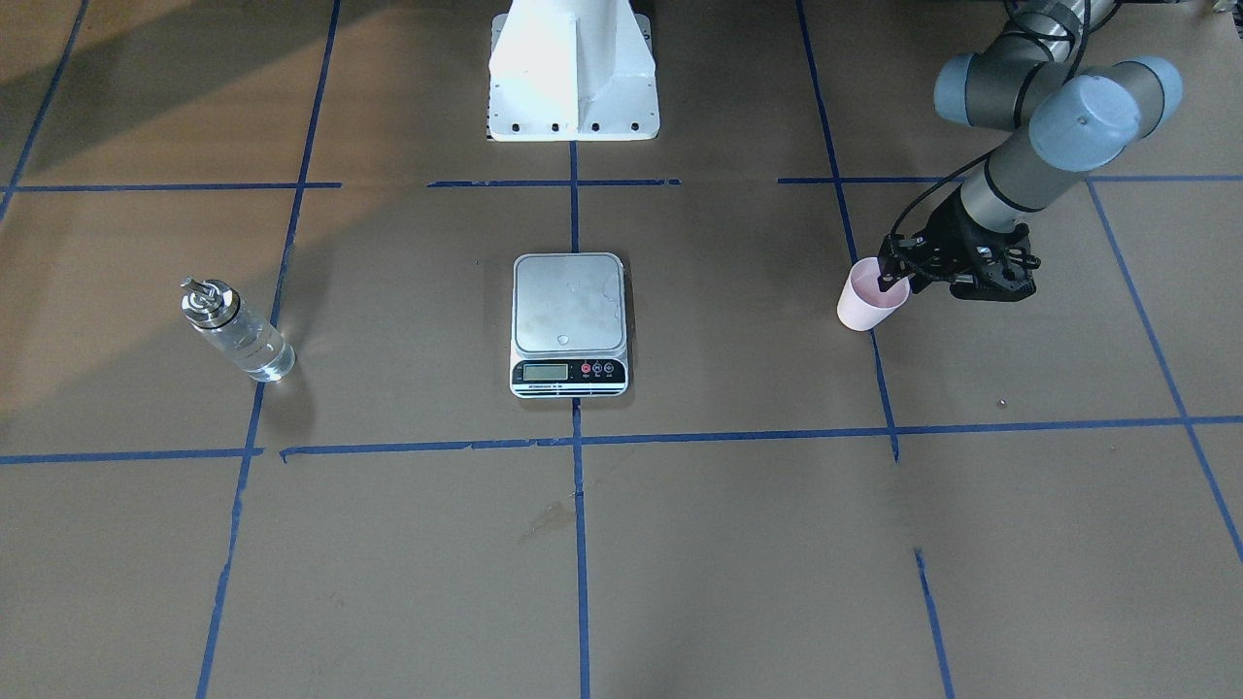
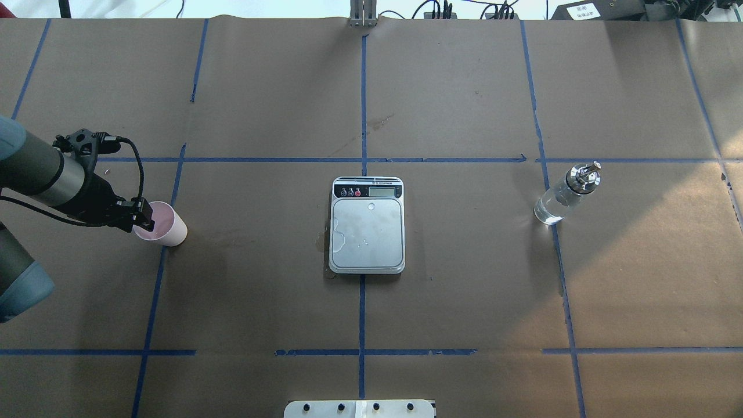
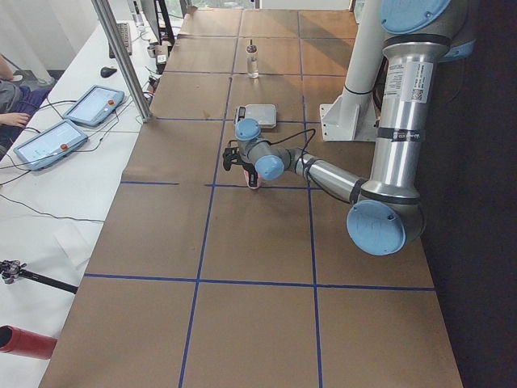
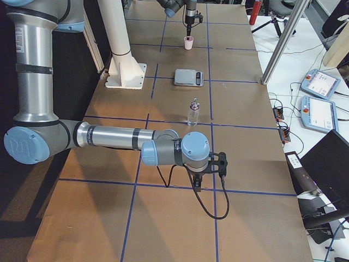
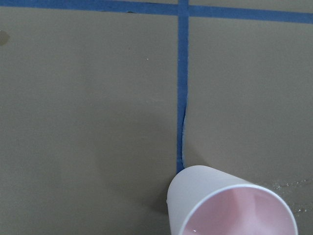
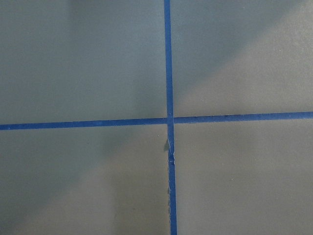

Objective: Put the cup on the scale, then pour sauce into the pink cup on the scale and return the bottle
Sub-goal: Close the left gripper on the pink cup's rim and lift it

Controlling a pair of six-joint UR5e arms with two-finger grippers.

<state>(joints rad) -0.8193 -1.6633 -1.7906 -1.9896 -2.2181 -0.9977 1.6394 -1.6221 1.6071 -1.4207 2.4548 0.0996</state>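
In the front-facing view your left pincer (image 1: 888, 279) sits at the rim of the cup (image 1: 867, 309), at right; clamping cannot be told. Scale (image 1: 569, 322) centre, bottle (image 1: 236, 332) left, on the surface (image 1: 738, 544). Right pincer (image 4: 197, 186): state indeterminable.

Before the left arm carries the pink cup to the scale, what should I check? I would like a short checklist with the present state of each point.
1. Left gripper is at the rim of the cup: ok, one finger seems to be inside the cup.
2. Grip is closed firmly on the rim: cannot tell.
3. Plate of the scale carries no object: ok, though a few drops lie on it.
4. Nothing stands between cup and scale: ok.
5. Bottle is upright and off that path: ok.
6. Right gripper is away from the scale: ok, it hangs beyond the bottle.
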